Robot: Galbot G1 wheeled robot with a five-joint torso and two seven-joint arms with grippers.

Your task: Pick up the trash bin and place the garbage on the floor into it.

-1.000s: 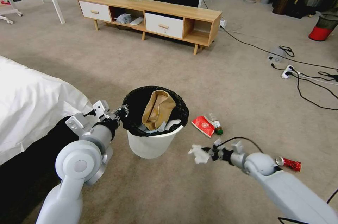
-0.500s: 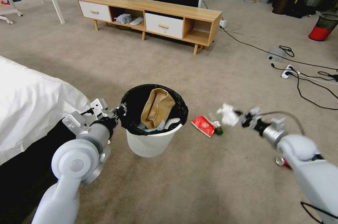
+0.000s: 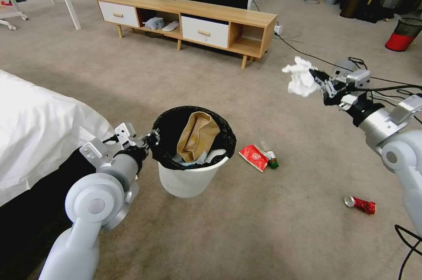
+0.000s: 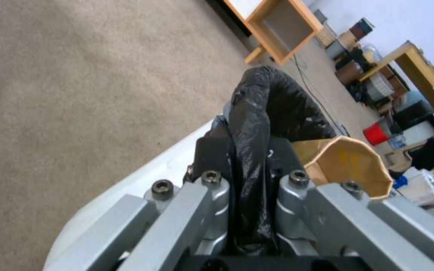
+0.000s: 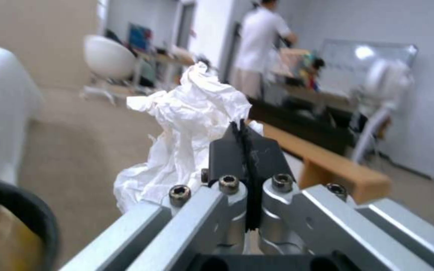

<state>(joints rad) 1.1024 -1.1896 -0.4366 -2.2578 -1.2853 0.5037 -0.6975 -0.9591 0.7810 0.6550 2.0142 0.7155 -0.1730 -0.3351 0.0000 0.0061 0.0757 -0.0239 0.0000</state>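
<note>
The left tool (image 3: 150, 138) is clamped on the near-left rim of the trash bin (image 3: 190, 179), pinching the black liner bag (image 4: 257, 124) folded over it. The bin hangs tilted above the carpet beside the bed (image 3: 39, 130), with a brown paper bag (image 3: 196, 136) upright inside. The right tool (image 3: 320, 81) is raised well right of the bin and above it, its fingers together on a crumpled white tissue (image 3: 300, 77). On the carpet lie a red packet (image 3: 254, 157), touching a small clear bottle (image 3: 269, 155), and farther right a crushed red can (image 3: 360, 204)
</note>
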